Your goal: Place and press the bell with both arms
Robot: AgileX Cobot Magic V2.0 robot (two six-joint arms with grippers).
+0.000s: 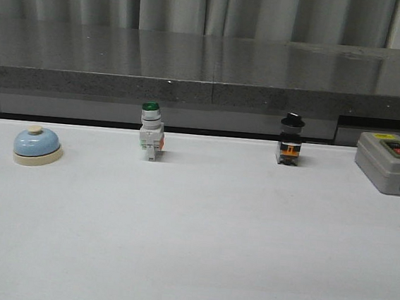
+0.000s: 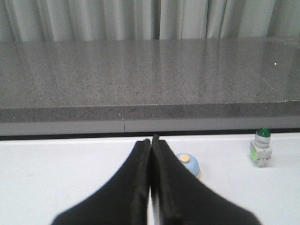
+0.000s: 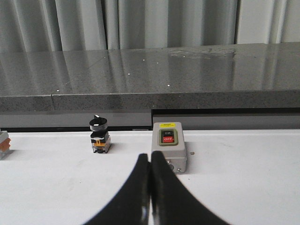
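Four things stand along the far edge of my white counter: the bell near the far left corner, a green-capped white switch left of the middle, a black-knobbed switch right of the middle, and a grey box with buttons by the far right corner. All sit apart from one another, upright. From my front camera I see neither arm. On the left wrist camera, the left gripper has its fingers pressed together with nothing between them, and the bell shows just past the tips, partly hidden. On the right wrist camera, the right gripper is likewise closed on nothing, tips pointing toward the grey box
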